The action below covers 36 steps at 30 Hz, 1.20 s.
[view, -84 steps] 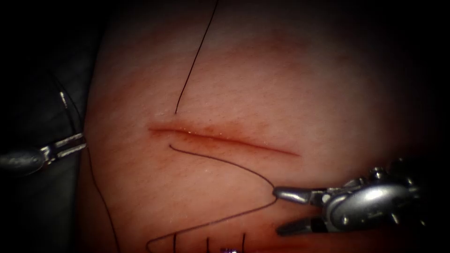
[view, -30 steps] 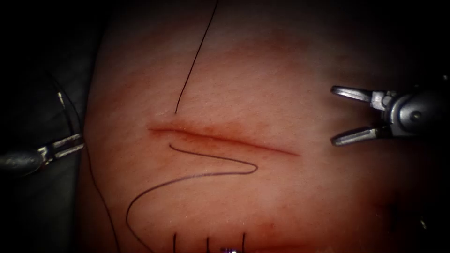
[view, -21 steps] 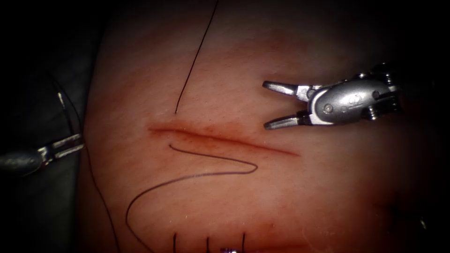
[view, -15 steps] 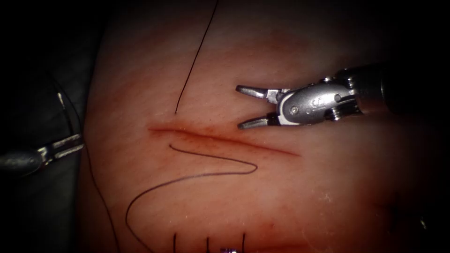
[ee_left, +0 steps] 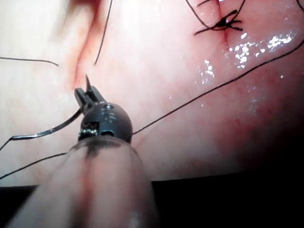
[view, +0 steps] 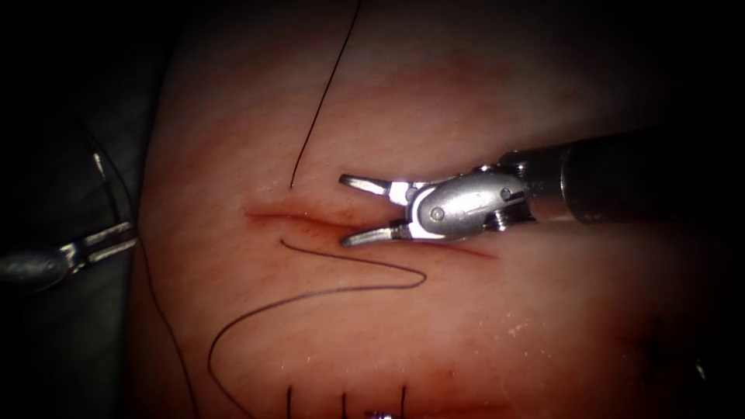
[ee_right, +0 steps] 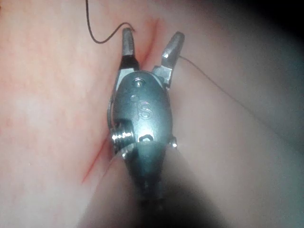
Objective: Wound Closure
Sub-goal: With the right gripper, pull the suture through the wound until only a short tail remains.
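Now: needle held off the left edge, right pincer spread over the cut

Pale pink tissue (view: 481, 93) carries a thin reddish cut (view: 310, 219) running slightly downhill to the right. Dark thread (view: 326, 293) lies in loose curves below the cut, and another strand enters the tissue just above its left end. The left pincer (view: 116, 242) sits beyond the tissue's left edge, clenched on the curved steel needle (ee_left: 45, 132) near its pointed tip; the needle is clear of the tissue. The right pincer (view: 358, 211) is released, holding nothing, its jaws straddling the cut.
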Each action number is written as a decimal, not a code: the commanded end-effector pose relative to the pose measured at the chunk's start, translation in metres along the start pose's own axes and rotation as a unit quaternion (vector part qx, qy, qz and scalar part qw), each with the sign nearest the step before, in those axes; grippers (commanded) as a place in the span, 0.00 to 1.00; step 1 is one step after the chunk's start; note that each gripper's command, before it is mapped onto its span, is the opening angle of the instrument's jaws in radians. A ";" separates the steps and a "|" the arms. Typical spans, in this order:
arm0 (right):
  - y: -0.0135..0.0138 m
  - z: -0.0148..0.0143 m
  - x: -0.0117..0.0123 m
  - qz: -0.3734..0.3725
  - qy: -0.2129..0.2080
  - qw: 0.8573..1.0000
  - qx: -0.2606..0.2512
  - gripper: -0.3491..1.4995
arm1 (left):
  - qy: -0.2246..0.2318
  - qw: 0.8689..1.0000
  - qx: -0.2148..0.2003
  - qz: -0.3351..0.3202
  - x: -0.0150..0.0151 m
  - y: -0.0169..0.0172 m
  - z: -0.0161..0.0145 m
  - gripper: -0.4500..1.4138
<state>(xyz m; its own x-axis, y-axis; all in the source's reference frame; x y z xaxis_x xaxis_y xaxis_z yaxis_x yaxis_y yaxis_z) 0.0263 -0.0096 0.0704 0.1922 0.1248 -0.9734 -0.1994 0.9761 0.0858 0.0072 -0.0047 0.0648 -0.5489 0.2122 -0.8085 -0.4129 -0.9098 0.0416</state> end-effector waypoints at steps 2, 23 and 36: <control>-0.0013 0.0016 -0.0014 -0.002 -0.002 1.000 0.004 0.96 | 0.000 1.000 0.000 0.000 -0.0002 0.0005 0.0007 0.00; -0.0048 0.0062 -0.0036 -0.003 -0.007 1.000 0.024 0.93 | 0.000 1.000 0.000 0.000 -0.0002 0.0005 0.0006 0.00; -0.0053 0.0066 -0.0041 -0.007 -0.011 1.000 0.028 0.77 | -0.001 1.000 0.000 0.000 -0.0001 0.0006 0.0005 0.00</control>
<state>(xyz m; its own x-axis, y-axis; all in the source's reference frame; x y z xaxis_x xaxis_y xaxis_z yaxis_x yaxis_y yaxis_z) 0.0324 -0.0140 0.0749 0.2196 0.1140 -0.9689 -0.1417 0.9863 0.0840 0.0072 -0.0049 0.0646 -0.5506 0.2119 -0.8074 -0.4134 -0.9095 0.0432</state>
